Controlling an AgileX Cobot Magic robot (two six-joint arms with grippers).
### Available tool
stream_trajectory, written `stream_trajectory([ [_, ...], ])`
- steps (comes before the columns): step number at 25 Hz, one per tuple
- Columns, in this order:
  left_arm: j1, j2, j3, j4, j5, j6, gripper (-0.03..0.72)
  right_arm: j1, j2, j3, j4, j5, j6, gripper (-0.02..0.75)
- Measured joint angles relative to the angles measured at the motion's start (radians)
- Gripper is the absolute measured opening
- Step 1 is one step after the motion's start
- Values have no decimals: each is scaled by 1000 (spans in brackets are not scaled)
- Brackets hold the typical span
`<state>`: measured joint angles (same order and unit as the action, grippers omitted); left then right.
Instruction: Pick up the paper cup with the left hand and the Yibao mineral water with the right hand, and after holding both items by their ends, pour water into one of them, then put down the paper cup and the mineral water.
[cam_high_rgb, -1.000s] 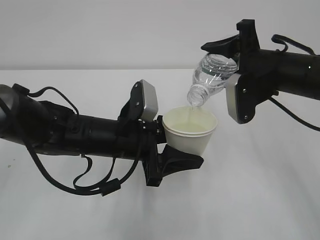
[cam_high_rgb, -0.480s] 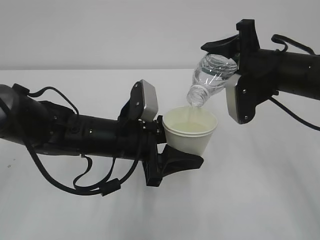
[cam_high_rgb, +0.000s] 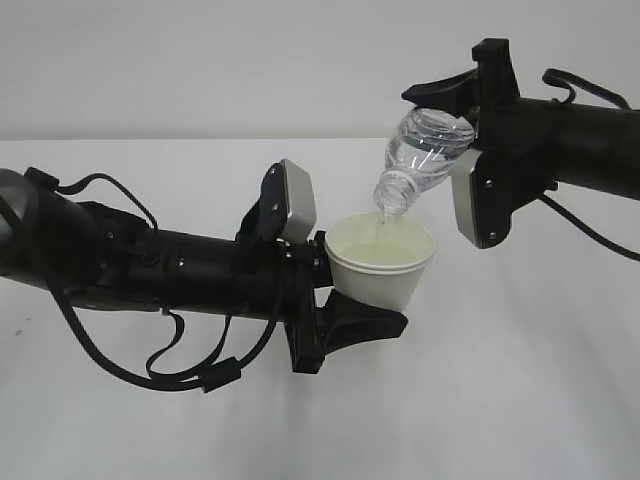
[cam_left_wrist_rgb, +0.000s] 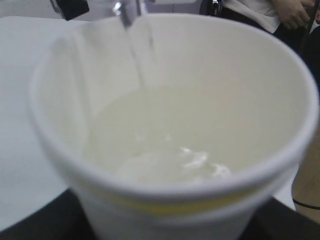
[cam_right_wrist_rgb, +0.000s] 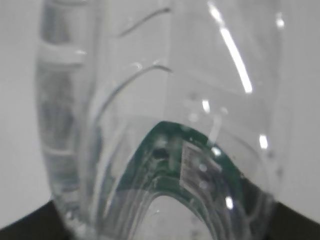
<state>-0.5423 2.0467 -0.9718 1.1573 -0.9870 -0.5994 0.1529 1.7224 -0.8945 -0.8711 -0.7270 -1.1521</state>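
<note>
Your left gripper (cam_high_rgb: 372, 322) clasps the paper cup (cam_high_rgb: 382, 262) upright above the table (cam_high_rgb: 520, 400); your right gripper (cam_high_rgb: 450, 105) clamps the tilted water bottle (cam_high_rgb: 420, 155), its neck over the cup's rim, water streaming in.

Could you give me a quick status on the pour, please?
Left gripper holding paper cup. Right gripper holding tilted mineral water bottle, stream running into cup. Nothing in the way.

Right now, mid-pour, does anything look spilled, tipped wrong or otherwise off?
Nothing stands out. The bottle is tilted neck-down in the right gripper, its mouth above the paper cup held by the left gripper. The stream lands inside the cup, and no water shows on the table.
</note>
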Motion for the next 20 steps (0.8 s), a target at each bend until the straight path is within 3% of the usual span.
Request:
stream_trajectory([
  [20, 0, 0, 0, 2, -3, 0, 430, 0, 0, 0, 2, 0, -18, 436],
])
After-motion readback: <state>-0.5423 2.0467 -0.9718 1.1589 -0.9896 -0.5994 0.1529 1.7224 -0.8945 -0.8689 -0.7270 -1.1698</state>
